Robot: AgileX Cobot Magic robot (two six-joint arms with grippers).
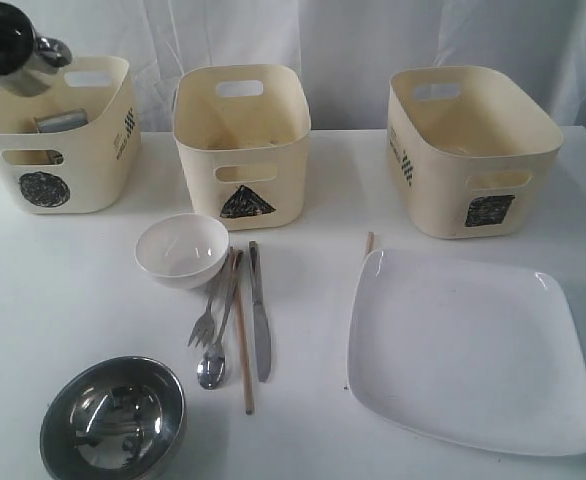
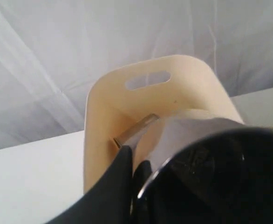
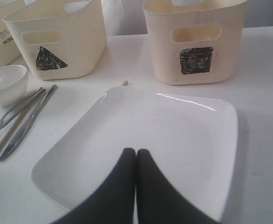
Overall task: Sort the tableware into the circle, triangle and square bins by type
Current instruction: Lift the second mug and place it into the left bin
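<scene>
Because the right tool [image 3: 136, 156] is hanging with its fingers pressed together and nothing between them, just above the large white plate [image 3: 174, 135], a descent like this would be knocking the glazed face instead of catching an edge. The plate is lying flat on the table [image 1: 53, 300], so its low rim is offering little to pinch.

Further back, the fork [image 1: 205, 325], spoon [image 1: 213, 365], one chopstick [image 1: 243, 350] and knife [image 1: 261, 320] are lying side by side, touching or nearly so. A grab at one is likely to be dragging its neighbours.

Farthest away, the left tool [image 2: 133, 161] is clamping the rim of a steel mug [image 1: 28, 75], apparently one finger outside the wall and one inside, over the circle bin [image 1: 88, 165]. The mug is tilting, and a second mug [image 1: 58, 122] is already sitting in that bin. A release here is risking a strike on that mug or on the bin's rim, with the held one bouncing out.

The held mug is showing a polished steel wall, a dark inside and a loop handle sticking out sideways. Pinched at so thin a rim, that slick wall may be slipping or swinging.
</scene>
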